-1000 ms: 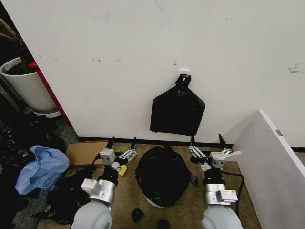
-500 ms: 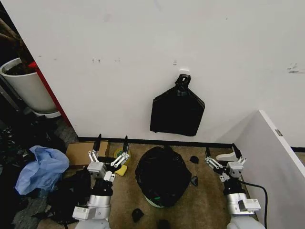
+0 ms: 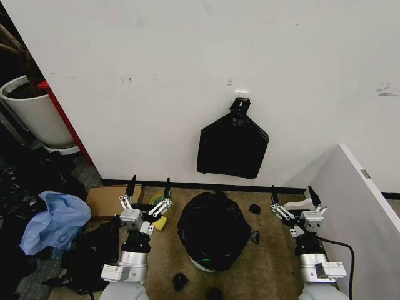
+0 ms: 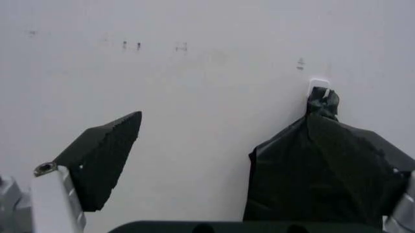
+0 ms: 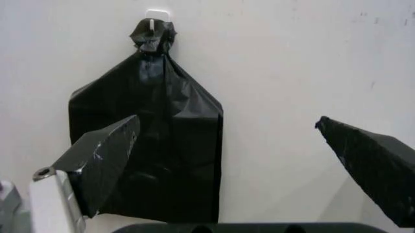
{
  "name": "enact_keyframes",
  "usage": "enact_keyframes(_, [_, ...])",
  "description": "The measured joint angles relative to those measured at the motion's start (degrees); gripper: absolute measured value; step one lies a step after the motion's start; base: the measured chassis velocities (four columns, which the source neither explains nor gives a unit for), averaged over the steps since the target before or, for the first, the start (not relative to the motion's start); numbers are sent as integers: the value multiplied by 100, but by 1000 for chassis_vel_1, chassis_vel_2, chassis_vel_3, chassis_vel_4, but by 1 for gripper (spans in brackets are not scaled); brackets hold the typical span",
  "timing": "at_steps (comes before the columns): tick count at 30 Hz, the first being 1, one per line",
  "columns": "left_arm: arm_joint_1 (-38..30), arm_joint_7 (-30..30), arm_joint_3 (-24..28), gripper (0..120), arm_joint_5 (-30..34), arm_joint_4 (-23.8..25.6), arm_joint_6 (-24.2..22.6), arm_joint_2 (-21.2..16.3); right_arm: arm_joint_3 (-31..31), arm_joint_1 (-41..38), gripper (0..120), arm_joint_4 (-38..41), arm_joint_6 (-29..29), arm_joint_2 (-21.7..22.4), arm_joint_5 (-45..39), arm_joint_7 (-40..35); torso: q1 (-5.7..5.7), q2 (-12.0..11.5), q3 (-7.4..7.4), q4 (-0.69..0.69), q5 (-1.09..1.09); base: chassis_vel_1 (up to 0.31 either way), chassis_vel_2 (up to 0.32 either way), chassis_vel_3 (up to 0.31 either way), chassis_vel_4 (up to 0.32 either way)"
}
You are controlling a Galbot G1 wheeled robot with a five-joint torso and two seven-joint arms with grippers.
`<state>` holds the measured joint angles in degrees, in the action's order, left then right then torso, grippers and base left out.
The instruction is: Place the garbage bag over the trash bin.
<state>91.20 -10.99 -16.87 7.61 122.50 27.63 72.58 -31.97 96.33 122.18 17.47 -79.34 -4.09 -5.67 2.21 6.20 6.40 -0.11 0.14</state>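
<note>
The garbage bag [image 3: 212, 230], glossy black and wrinkled, is draped over the trash bin on the brown floor by the wall. Of the bin only a sliver of pale green base [image 3: 200, 262] shows under the bag's lower edge. My left gripper [image 3: 150, 182] stands open to the left of the bag, apart from it, pointing at the wall. On the bag's other side my right gripper [image 3: 292, 190] is open too, with nothing between its fingers. In the right wrist view, the right gripper [image 5: 227, 121] has dark fingers [image 5: 104, 155] spread wide before the wall.
A flat black bundle [image 3: 232, 147] hangs from a white wall hook [image 5: 157, 14]. A white panel [image 3: 356, 206] stands at the right. On the left are a white planter pot [image 3: 34, 112], a blue plastic sheet [image 3: 56, 219], cardboard [image 3: 106, 199] and black scraps [image 3: 180, 281].
Both arms have drawn back and outward from the bag's sides: the left gripper to the left, the right gripper to the right. Both stayed open. The bag has not moved.
</note>
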Motion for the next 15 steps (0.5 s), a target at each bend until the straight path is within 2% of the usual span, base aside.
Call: enact_keyframes(15, [233,-114,-27,100,-21,169,18,61,186,-120,100,72,9,-39,47,-46,0,0,0,0,0,0,0,0,0])
